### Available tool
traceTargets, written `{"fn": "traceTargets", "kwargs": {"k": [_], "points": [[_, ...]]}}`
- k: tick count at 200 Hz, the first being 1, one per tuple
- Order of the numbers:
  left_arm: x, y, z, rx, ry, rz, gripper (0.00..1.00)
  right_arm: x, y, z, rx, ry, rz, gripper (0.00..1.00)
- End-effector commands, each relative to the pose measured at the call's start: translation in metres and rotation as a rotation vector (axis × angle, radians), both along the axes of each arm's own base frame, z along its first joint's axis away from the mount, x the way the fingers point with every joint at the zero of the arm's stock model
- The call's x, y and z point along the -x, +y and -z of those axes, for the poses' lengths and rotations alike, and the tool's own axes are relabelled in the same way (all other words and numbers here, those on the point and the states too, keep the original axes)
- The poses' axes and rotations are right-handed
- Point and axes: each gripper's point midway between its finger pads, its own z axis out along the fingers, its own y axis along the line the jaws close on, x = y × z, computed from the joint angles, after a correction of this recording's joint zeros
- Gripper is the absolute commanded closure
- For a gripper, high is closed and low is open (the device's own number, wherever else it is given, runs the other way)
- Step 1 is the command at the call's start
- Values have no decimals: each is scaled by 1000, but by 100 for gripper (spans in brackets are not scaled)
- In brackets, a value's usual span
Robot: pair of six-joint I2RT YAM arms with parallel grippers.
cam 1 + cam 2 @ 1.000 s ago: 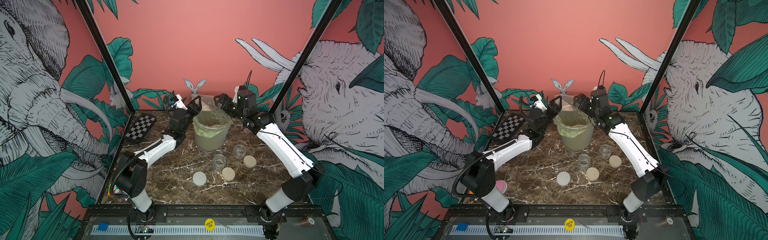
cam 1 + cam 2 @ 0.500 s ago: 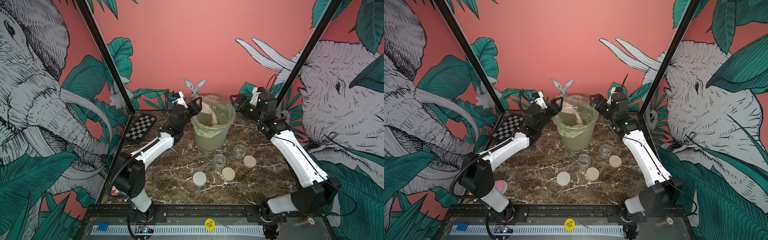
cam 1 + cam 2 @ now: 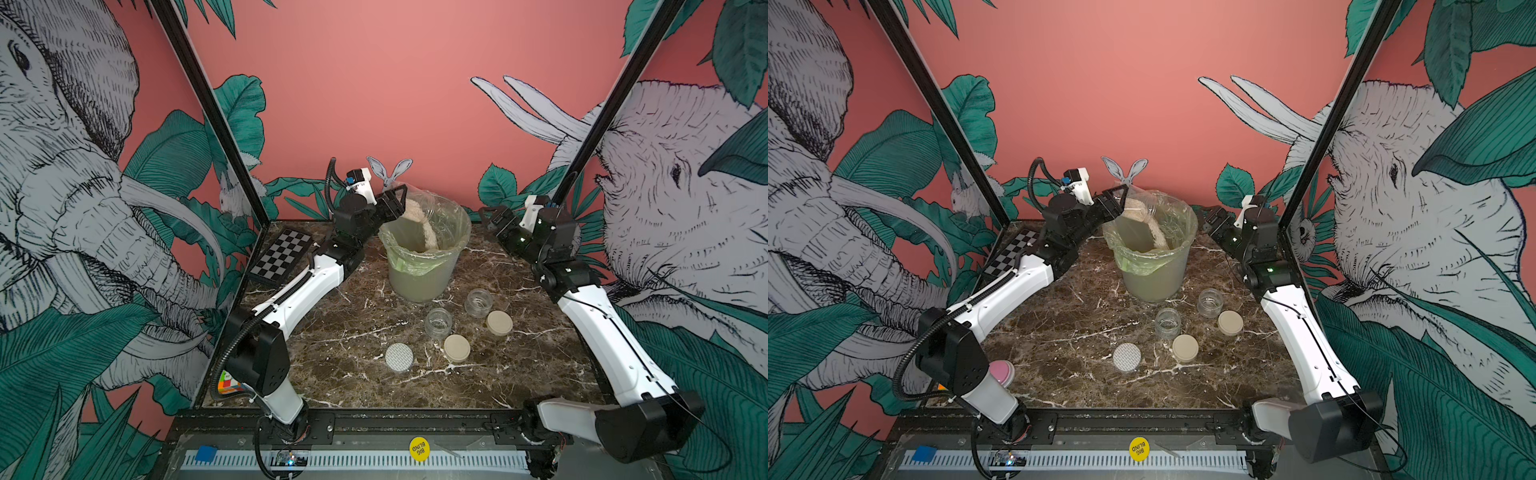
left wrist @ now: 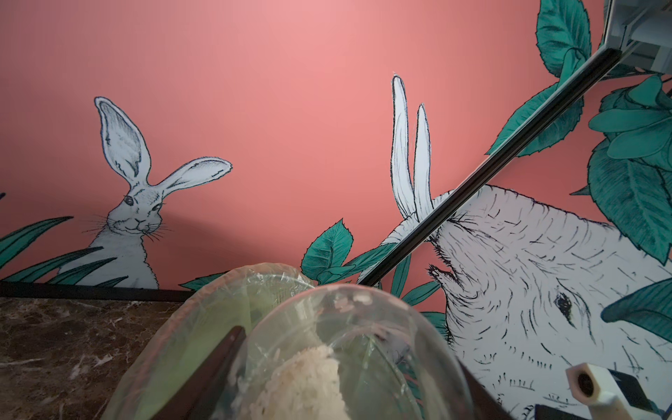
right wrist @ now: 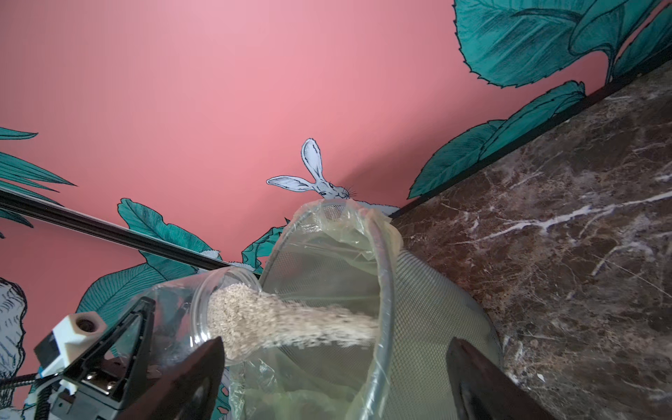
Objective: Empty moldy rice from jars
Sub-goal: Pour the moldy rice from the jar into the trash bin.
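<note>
Right wrist view: left gripper, clamped on a tilted jar, pours moldy rice into the bin; right gripper wide, empty. Next, probably, tip it further.

The desk is showing a polished brown stone look, veined white and catching soft glare. The bin is looking like frosted translucent plastic, and its green-tinted bag is crinkling thin and glossy over the rim. The held jar is gleaming clear and smooth; glass or plastic cannot be told. The moldy rice is appearing matt, beige and grainy. The squat jars are shining clear. The beige lids are looking matt and smooth, the white lid finely dotted. The right fingers are looking like matt black plastic, and the arm shells are reflecting light as glossy white plastic.
</note>
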Motion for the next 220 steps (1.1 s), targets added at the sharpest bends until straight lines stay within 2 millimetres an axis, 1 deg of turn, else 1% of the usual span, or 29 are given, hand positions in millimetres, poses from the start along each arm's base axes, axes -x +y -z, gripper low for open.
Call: {"fn": "traceTargets", "kwargs": {"k": [1,20,41,56,99,116,142,170,194,201,220], "points": [[6,3,-26,-43,-67,10,71,7,-5,-13,-32,-51,-4,5],[7,2,-25,-66,-70,22,71,11,-8,-11,-40,-46,-7,5],[7,1,-23,-121,-73,27,71,16,-7,-19,-57,-59,-21,5],[7,1,-22,-162,-76,31,71,19,-8,-19,-55,-62,-18,5],[7,-3,-20,-268,-91,48,72,26,-17,-6,-45,-51,1,4],[5,-4,-18,-302,-100,57,71,30,-20,-5,-41,-55,2,4],[5,-9,-15,-370,-116,81,72,37,-20,-4,-8,-59,-32,4],[5,-18,-12,-469,-142,138,71,43,-14,-1,35,-51,-98,4],[2,-26,-1,-610,-173,183,72,48,-11,4,89,-34,-138,4],[2,-30,5,-656,-184,205,73,49,-12,6,105,-28,-137,4],[-5,-34,17,-774,-209,169,74,50,-15,11,137,-26,-129,4]]}}
